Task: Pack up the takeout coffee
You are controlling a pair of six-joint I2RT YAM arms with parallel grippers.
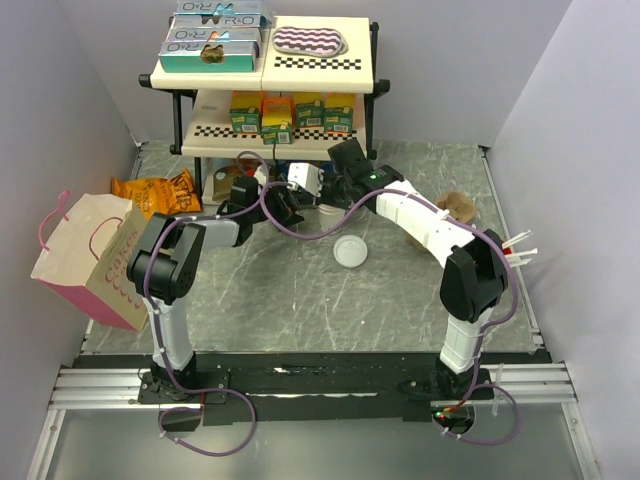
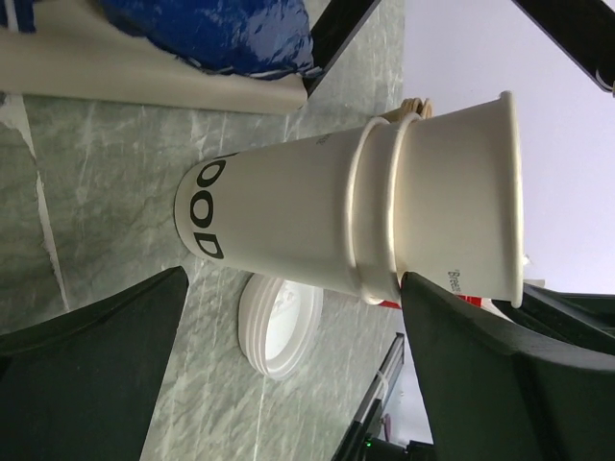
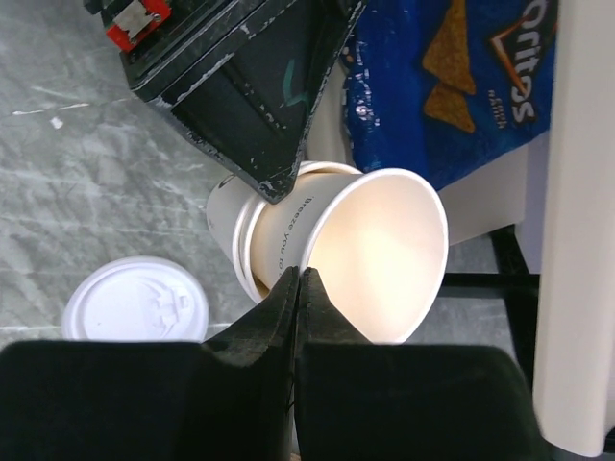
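Fingers of the right gripper (image 3: pixel 298 288) are closed together at the rim of the uppermost cup (image 3: pixel 384 240). One finger lies on its printed outer wall and the other on its inner face, so the paper wall is pinched between them. This cream cup is lidless and sits nested in the top of the cup stack (image 2: pixel 279 221).

The left gripper (image 2: pixel 293 277) is spread wide, with both dark fingers on the same side of the stack. One tip is near the stack's base and the other is at the rolled rims. Whether they press the stack cannot be told.

A white plastic lid (image 1: pixel 351 250) lies flat on the marbled table (image 1: pixel 300 300) just in front of the stack, on the arm-base side. A blue Doritos bag (image 3: pixel 452 86) lies just behind the stack, on the bottom tier of the shelf (image 1: pixel 300 145). An orange snack bag (image 1: pixel 150 190) lies to the left of the stack. A paper bag with pink handles (image 1: pixel 85 260) stands well to the left of the stack, at the table's edge.
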